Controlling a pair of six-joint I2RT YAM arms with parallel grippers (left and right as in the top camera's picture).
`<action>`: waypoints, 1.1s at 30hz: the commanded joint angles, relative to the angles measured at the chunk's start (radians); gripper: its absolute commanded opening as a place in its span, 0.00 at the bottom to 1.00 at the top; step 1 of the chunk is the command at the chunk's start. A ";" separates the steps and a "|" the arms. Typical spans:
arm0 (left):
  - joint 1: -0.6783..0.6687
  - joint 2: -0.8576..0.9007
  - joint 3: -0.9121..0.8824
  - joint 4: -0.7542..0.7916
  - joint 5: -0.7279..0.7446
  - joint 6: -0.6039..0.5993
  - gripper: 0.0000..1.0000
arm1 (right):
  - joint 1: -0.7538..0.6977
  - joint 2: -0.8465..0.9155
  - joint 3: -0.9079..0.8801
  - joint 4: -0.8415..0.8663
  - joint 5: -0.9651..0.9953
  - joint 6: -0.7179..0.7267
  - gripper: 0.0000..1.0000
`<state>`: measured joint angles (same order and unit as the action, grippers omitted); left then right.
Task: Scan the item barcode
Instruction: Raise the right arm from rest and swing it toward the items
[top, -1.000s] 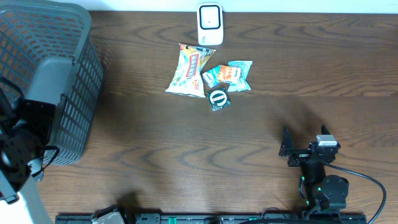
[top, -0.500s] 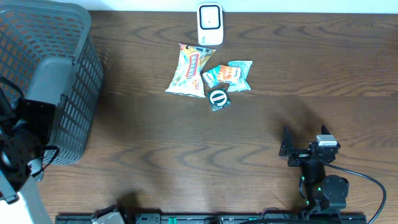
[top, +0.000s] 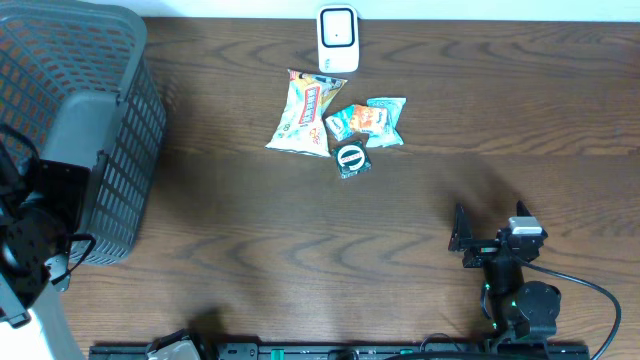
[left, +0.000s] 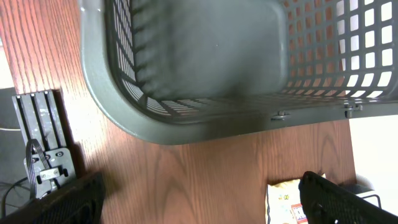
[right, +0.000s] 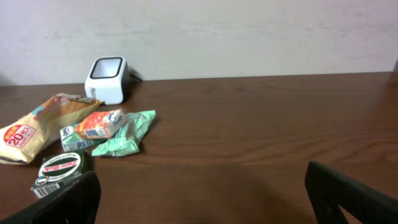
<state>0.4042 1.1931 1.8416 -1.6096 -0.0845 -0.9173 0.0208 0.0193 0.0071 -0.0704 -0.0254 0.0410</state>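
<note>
The white barcode scanner (top: 338, 38) stands at the far middle of the table, also in the right wrist view (right: 107, 79). In front of it lie the items: a yellow snack bag (top: 305, 112) (right: 34, 127), an orange packet (top: 358, 120) (right: 99, 123), a green packet (top: 388, 115) (right: 127, 134) and a black packet with a round label (top: 351, 158) (right: 61, 169). My right gripper (top: 488, 228) (right: 202, 199) is open near the front right, empty, well short of the pile. My left gripper (left: 202, 205) is open and empty beside the basket's corner.
A large grey mesh basket (top: 75, 110) (left: 186, 74) fills the left side, with my left arm (top: 35, 215) against its near end. A black rail (top: 330, 351) runs along the front edge, and a black bracket (left: 40, 143) sits at the table's side.
</note>
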 joint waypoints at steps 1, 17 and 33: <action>0.005 0.002 0.006 -0.047 -0.010 -0.008 0.98 | -0.008 -0.001 -0.001 -0.005 0.008 0.010 0.99; 0.005 0.002 0.006 -0.047 -0.010 -0.008 0.98 | -0.007 -0.001 -0.001 0.172 -0.412 0.595 0.99; 0.005 0.002 0.006 -0.047 -0.010 -0.008 0.97 | -0.007 -0.001 0.027 0.717 -0.252 0.684 0.99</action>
<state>0.4042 1.1931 1.8416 -1.6096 -0.0845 -0.9176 0.0208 0.0193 0.0071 0.6281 -0.3817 0.7803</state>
